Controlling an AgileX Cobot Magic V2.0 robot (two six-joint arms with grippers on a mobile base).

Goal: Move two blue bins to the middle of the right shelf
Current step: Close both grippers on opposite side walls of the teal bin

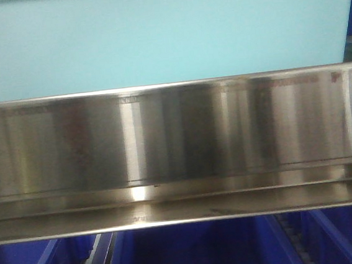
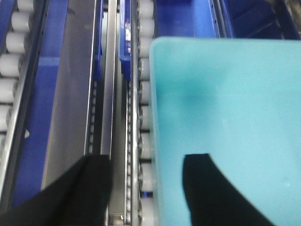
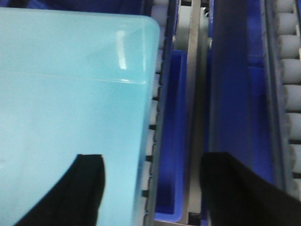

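The pale blue bin (image 2: pixel 225 103) appears to rest on the roller lane (image 2: pixel 145 61) above the steel shelf rail (image 1: pixel 176 138), with dark blue bins (image 3: pixel 171 141) alongside. The left gripper (image 2: pixel 146 162) and right gripper (image 3: pixel 153 160) each straddle one side wall, jaws spread and grasping nothing. If one side clamps first, the bin may skid along the rollers or tilt. An outer finger could also snag the neighbouring rail.
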